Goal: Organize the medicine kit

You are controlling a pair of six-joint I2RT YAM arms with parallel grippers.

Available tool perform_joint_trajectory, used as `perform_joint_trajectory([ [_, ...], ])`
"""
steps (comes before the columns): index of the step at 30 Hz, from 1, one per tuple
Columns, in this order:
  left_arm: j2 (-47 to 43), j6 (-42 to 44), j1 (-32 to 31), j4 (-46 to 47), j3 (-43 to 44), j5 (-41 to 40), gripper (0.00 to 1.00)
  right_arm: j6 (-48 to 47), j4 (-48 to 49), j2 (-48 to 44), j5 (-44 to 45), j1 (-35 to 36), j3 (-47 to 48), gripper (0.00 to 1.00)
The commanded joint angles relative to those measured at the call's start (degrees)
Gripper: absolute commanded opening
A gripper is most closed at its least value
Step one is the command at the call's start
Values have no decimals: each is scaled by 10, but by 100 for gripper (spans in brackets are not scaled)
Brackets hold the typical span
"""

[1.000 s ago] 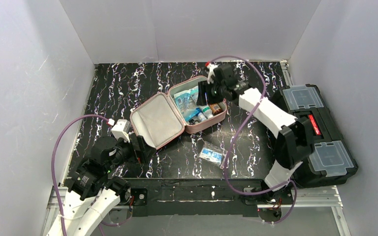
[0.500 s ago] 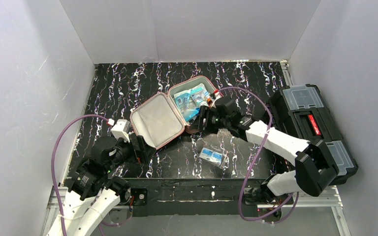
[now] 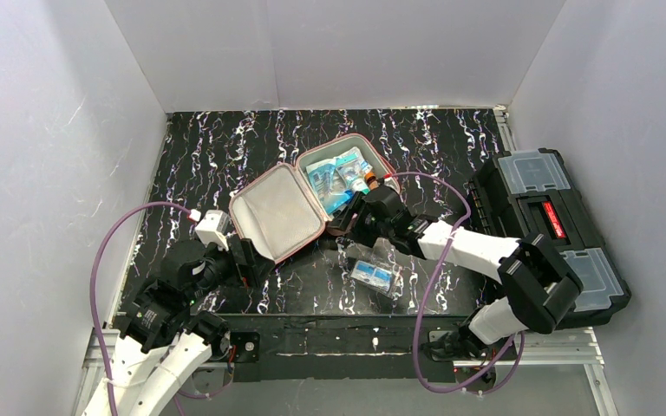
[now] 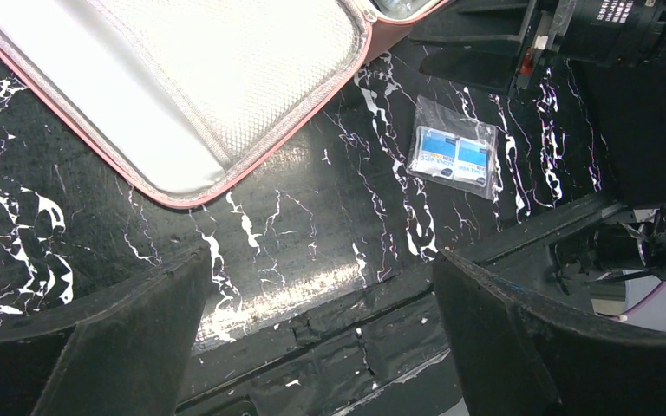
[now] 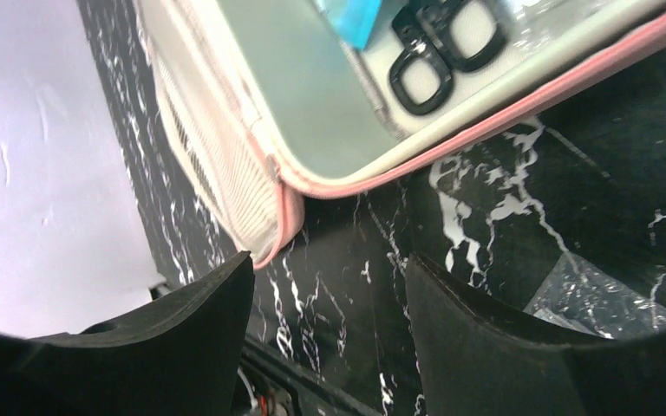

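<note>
The pink medicine kit (image 3: 353,224) lies open mid-table, its grey-lined lid (image 3: 270,213) flat to the left. Its base holds blue packets (image 3: 329,178) and small bottles (image 3: 360,184). Black scissors (image 5: 442,48) rest inside by the pink rim (image 5: 486,130). A clear packet with blue labels (image 3: 373,275) (image 4: 453,158) sits on the table in front of the kit. My right gripper (image 3: 344,227) (image 5: 329,338) hangs low at the kit's near edge, open, nothing between its fingers. My left gripper (image 3: 244,258) (image 4: 321,321) stays open near the lid's front corner, holding nothing.
A black toolbox with clear compartments (image 3: 546,225) stands at the table's right edge, beside my right arm. White walls close in the back and both sides. The clear packet's corner (image 5: 607,295) shows just right of my right fingers.
My right arm has swung from above the kit's far side down to its near edge, close to the table, and its jaws have widened a little. The left arm has not moved.
</note>
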Motion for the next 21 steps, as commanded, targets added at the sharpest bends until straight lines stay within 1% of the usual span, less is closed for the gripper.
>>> perform_joint_trajectory([
  [1, 8, 0, 3, -8, 6, -10, 99, 51, 10, 9, 86, 0, 13, 72],
  [7, 7, 0, 3, -8, 6, -10, 99, 64, -57, 16, 150, -9, 45, 73],
  [11, 5, 0, 3, -8, 6, -8, 99, 70, -85, 27, 157, -26, 61, 73],
  [16, 3, 0, 3, -8, 6, -7, 100, 55, -132, 52, 157, -41, 96, 72],
  [18, 1, 0, 3, -8, 6, -7, 100, 47, -149, 62, 155, -45, 108, 71],
  [21, -1, 1, 3, -8, 6, -6, 100, 35, -145, 67, 150, -52, 107, 67],
])
